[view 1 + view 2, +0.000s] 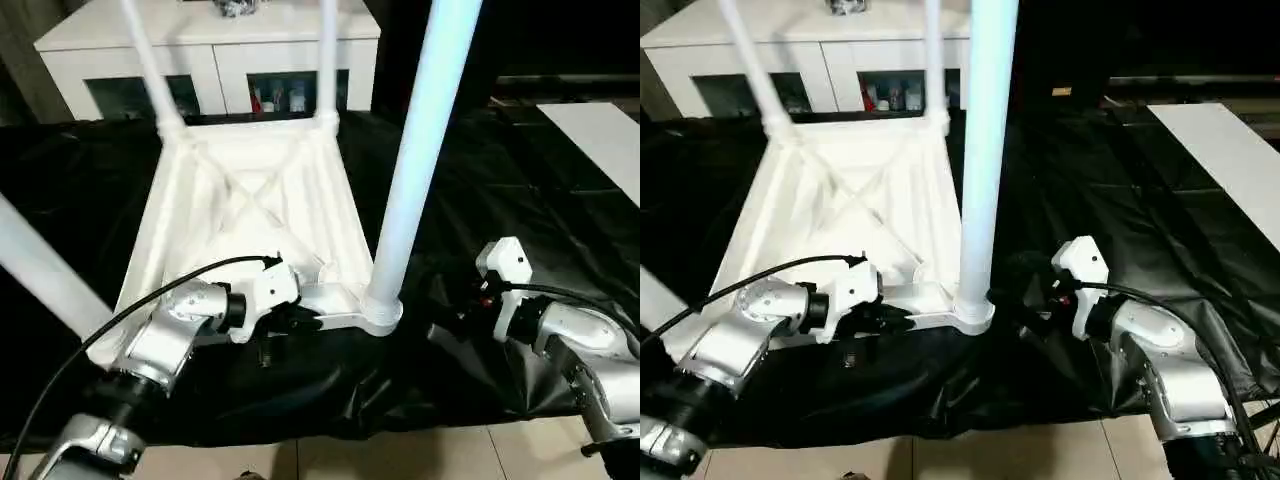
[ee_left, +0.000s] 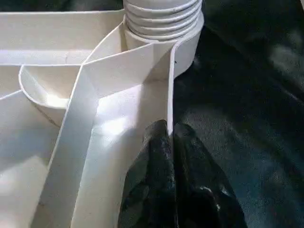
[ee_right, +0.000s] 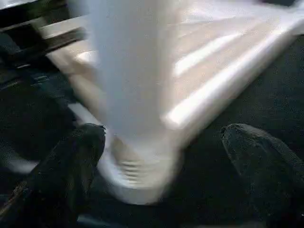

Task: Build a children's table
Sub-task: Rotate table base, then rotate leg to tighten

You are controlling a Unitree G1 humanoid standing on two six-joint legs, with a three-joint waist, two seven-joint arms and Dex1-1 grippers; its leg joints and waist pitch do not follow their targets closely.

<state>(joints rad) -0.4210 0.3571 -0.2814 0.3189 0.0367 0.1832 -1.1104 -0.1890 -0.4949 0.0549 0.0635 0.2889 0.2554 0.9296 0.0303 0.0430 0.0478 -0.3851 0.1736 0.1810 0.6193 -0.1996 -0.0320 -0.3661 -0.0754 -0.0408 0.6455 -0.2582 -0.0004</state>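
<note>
A black crinkled plastic sheet (image 1: 520, 220) covers the work surface, with pale floor tiles (image 1: 420, 455) at its near edge and a white cabinet with glass-fronted compartments (image 1: 215, 62) behind. The white plastic ribbed tabletop (image 1: 250, 210) lies underside up, its long white tapered legs (image 1: 415, 160) standing in the corner sockets. The left gripper (image 2: 170, 137) pinches the tabletop's near rim, fingers together. The right gripper (image 3: 164, 142), fingers wide apart, flanks the near-right leg's base.

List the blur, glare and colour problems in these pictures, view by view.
Right wrist view: the near leg and tabletop are smeared by motion blur. Left wrist view: sharp, with a bright glare patch on the tabletop's ribbed underside. Both eye views: the near leg looks bluish and overexposed, the black cloth shows dull sheen, and the cabinet is washed out.
</note>
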